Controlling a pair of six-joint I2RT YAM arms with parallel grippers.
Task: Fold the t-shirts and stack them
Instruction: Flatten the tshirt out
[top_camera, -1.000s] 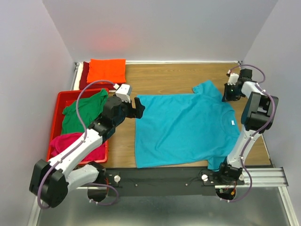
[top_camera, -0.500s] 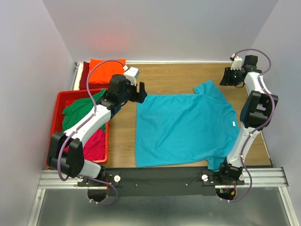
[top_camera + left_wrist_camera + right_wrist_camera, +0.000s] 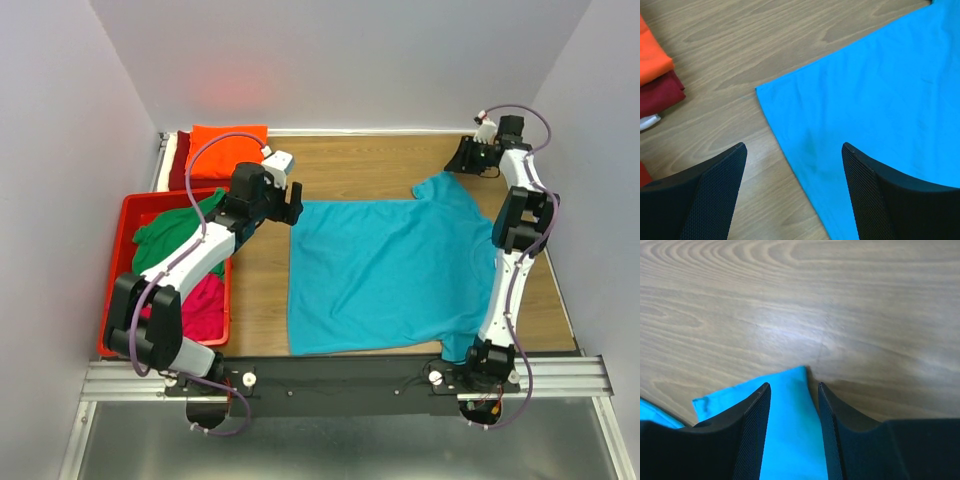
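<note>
The turquoise t-shirt (image 3: 390,270) lies spread flat on the wooden table (image 3: 360,160), mid-frame in the top view. At its upper-left corner hangs the left gripper (image 3: 793,146), jaws wide apart. At the upper right, the right gripper (image 3: 792,386) straddles the sleeve tip, jaws narrow but parted. At the left edge, a red crate (image 3: 114,275) holds a green shirt (image 3: 165,245) and a magenta shirt (image 3: 200,305). A folded orange shirt (image 3: 228,148) lies above it.

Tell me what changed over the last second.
The left gripper swung away from the arm bases to the far left corner of the turquoise t-shirt. The right gripper moved farther and leftward, toward the far sleeve. Neither took hold of anything; both are open. The shirt stayed flat, and the red crate and folded stack did not move.
</note>
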